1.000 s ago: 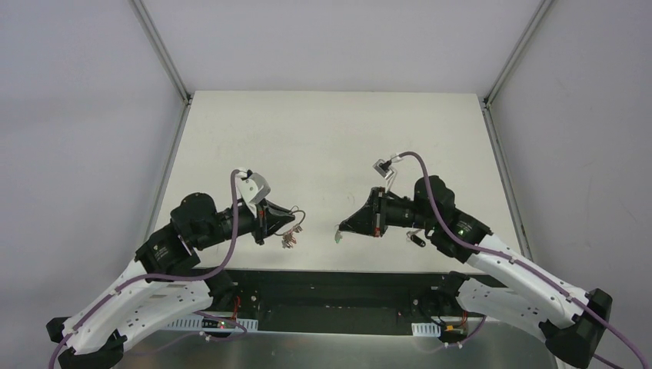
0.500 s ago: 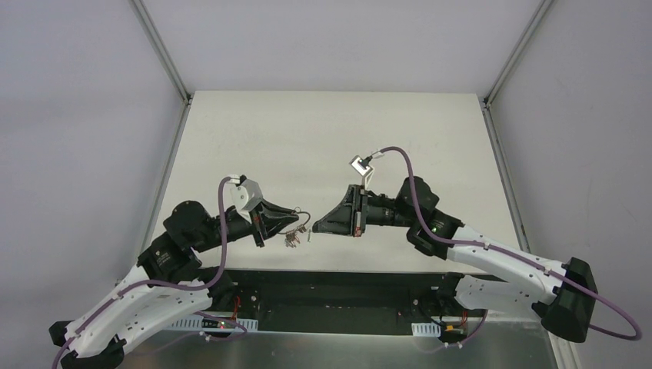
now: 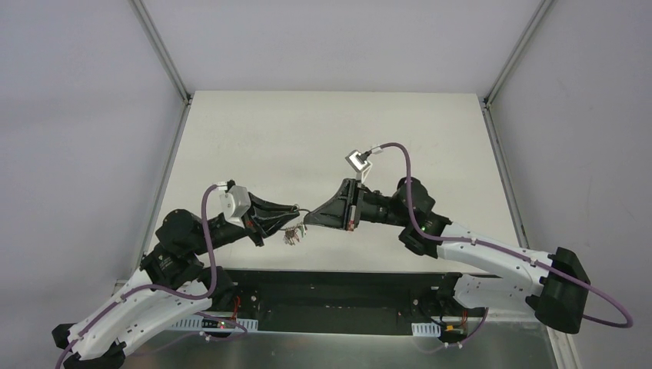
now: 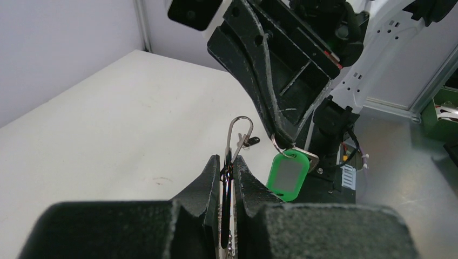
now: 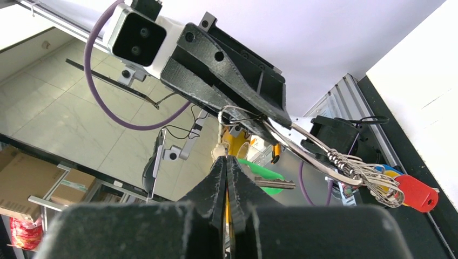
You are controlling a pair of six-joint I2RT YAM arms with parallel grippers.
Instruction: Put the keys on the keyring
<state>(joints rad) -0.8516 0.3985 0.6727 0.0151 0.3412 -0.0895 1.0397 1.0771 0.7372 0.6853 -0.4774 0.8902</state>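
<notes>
My left gripper (image 4: 229, 162) is shut on the metal keyring (image 4: 239, 129), whose thin loop sticks up between the fingers. Close in front of it my right gripper (image 4: 281, 141) is shut on the small ring of the green-headed key (image 4: 289, 174), which dangles below its tips. In the right wrist view the right gripper (image 5: 226, 159) pinches that ring, and the green key (image 5: 259, 172) shows just behind the tips. The left gripper (image 5: 283, 123) holds the keyring (image 5: 313, 154) almost touching them. A black-headed key (image 4: 249, 141) lies on the table beyond. From above, both gripper tips meet near the keyring (image 3: 298, 218).
Red (image 5: 416, 193), blue and yellow keys hang in a bunch from the keyring's lower end (image 3: 291, 237). The white table (image 3: 323, 138) stretches away behind the grippers. Its dark near edge (image 3: 338, 278) and the arm bases lie just below them.
The right gripper has swung left with the green key, from well apart to tip-to-tip with the left gripper. The left arm drew back slightly; both grips stayed shut.
</notes>
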